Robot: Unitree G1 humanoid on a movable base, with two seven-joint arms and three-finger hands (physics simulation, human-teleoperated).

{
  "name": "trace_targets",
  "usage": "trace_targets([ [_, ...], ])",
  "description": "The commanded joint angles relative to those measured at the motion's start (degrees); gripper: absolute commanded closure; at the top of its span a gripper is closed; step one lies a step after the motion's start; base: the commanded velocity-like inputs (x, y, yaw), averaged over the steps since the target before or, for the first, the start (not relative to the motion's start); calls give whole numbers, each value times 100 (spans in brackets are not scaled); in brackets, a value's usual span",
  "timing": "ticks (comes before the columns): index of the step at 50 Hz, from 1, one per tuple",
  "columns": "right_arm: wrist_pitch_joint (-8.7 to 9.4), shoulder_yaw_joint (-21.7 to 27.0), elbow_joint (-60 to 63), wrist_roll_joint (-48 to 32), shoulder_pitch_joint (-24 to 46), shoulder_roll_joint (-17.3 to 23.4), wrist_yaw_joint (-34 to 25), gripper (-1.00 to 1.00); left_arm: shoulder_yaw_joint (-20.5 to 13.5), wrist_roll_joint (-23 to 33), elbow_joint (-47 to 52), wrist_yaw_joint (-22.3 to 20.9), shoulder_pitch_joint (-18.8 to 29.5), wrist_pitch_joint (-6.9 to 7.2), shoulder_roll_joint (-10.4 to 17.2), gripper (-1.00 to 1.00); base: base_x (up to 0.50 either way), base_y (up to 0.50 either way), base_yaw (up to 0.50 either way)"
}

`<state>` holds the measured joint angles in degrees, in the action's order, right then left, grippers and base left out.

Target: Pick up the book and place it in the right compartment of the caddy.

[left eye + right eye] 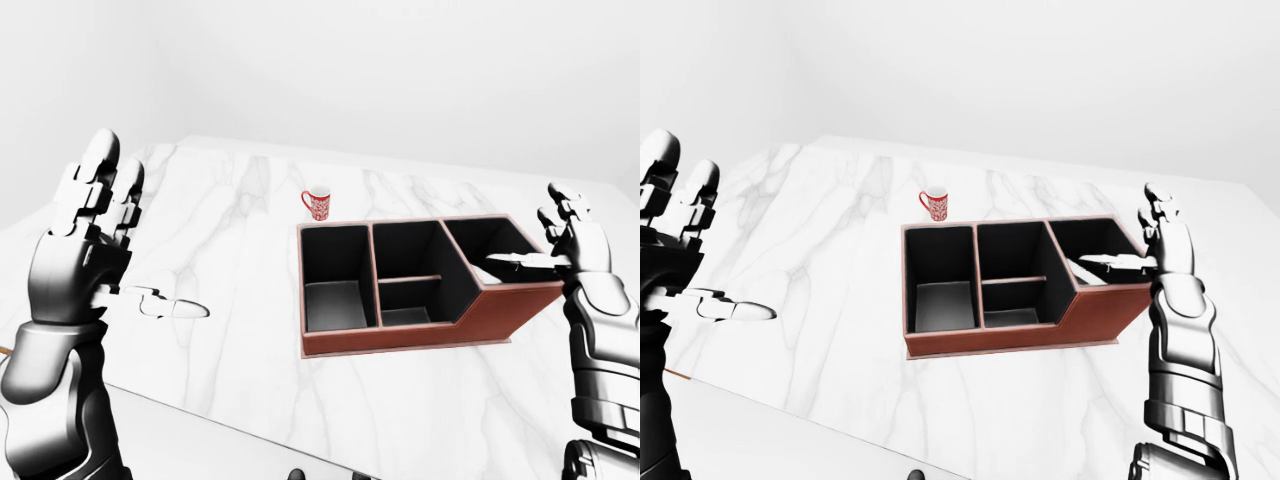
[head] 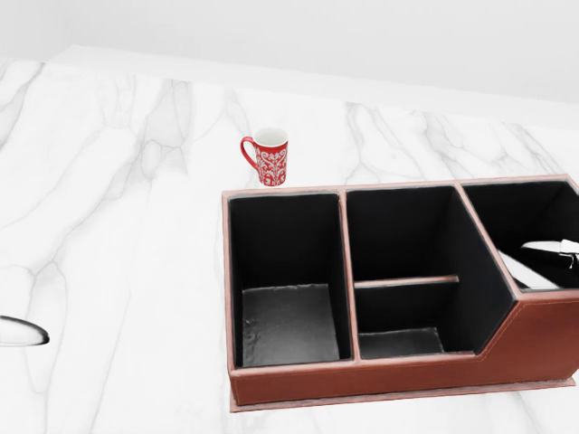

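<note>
The book [image 1: 1092,270] lies tilted inside the right compartment of the caddy [image 1: 420,338] on the tabletop [image 1: 230,350]. The right hand [image 1: 572,235] stands beside it, fingers spread, released. The left hand [image 1: 95,215] is raised open, far left.

No readable text anywhere; the red mug [image 2: 270,155] bears only a white pattern.
</note>
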<state>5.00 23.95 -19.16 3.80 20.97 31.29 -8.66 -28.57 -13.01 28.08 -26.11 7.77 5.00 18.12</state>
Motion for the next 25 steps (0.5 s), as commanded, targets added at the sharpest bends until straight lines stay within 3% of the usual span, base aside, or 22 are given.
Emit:
trace_targets([
  [1,0,46,-46,23,6,12,62,-100,51,-43,-110,-151,-59,0,27,-100,0,0,0],
  [11,0,110,99,38,-25,41,39,-100,32,-67,-31,-140,-31,0,44,-100,0,0,0],
  [17,0,258,941,-49,-171,62,118,-100,-139,-281,118,19,173,0,210,-100,0,0,0],
  [21,0,520,2208,-35,1,341,13,-100,-498,-833,399,362,631,0,610,-100,0,0,0],
  [25,0,742,3160,33,285,651,-101,-100,-823,-1569,531,893,1098,0,1189,-100,0,0,0],
])
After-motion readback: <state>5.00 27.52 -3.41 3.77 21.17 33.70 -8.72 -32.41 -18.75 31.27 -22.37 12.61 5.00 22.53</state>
